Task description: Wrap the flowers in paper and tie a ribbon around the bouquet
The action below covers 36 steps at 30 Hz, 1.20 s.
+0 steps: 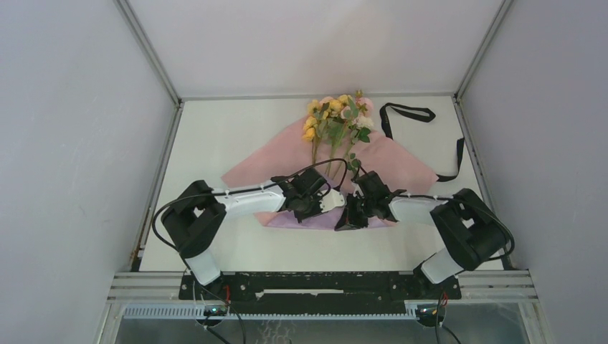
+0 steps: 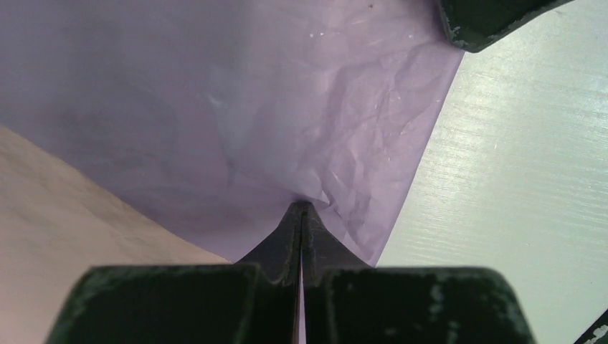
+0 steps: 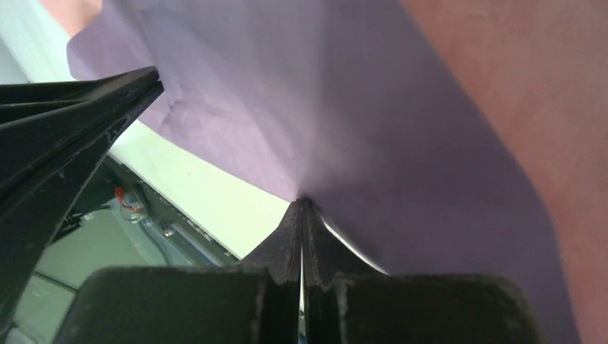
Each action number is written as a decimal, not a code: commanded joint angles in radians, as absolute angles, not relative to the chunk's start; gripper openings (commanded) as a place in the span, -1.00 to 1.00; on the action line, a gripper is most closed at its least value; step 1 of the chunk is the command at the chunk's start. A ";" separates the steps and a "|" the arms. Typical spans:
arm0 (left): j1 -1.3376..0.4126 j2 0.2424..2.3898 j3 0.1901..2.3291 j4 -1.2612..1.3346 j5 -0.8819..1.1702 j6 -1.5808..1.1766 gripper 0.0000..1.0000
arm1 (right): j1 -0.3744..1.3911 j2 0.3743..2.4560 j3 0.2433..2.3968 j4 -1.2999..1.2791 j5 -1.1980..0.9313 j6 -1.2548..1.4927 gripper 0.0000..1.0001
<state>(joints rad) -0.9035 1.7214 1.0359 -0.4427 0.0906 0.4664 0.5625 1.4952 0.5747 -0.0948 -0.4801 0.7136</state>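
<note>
Between the near edge and middle of the counter (image 1: 215, 136), the left claw (image 2: 301, 208) and right claw (image 3: 302, 203) sit side by side, each pinched shut on the lilac near flap of the paper (image 1: 401, 168). Beyond, the paper lies pink face up, with the flowers (image 1: 337, 115) on it, blooms toward the far edge. The ribbon (image 1: 459, 154) curls by the far right corner

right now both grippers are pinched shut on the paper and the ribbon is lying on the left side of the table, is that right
Not quite: the ribbon lies on the right side of the table, right of the flowers, as the top view shows. The left gripper and the right gripper are indeed pinched shut on the paper.
</note>
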 commanded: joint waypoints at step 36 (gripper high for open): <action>-0.896 1.749 1.059 -0.472 0.087 0.452 -1.00 | 0.161 0.822 0.378 -0.574 -0.193 0.802 -0.11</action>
<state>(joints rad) -0.9009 1.7451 1.0386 -0.4618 0.0856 0.4519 0.0952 0.8608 0.3691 -0.5522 -0.2565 0.6983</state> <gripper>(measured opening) 0.003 0.392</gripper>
